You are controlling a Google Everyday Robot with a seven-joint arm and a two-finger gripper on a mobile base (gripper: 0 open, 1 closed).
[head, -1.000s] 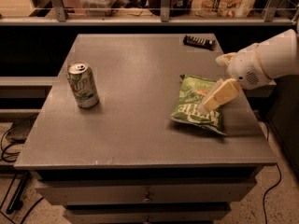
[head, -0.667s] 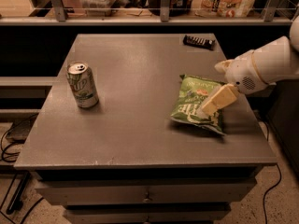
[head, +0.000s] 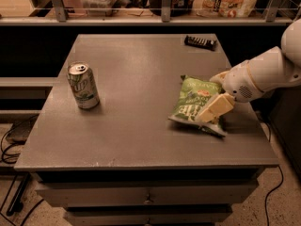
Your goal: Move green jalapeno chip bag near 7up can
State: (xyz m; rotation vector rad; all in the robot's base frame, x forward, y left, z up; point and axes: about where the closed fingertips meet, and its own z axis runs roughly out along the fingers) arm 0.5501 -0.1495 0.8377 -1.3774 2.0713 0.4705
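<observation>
The green jalapeno chip bag [head: 192, 102] lies flat on the right side of the grey table [head: 136, 126], with white lettering and a small red-orange emblem near its top. The 7up can [head: 83, 85] stands upright on the left side of the table, well apart from the bag. My gripper [head: 214, 108] comes in from the right on a white arm and sits over the bag's right half, covering part of it.
A small black wrapped snack bar lies at the table's back right. A shelf [head: 141, 13] behind the table holds pale packages and containers. Cables lie on the floor at the left. Drawers sit below the table's front edge.
My gripper has moved a little down and to the left, lower onto the chip bag. The bag and the can have stayed in place.
</observation>
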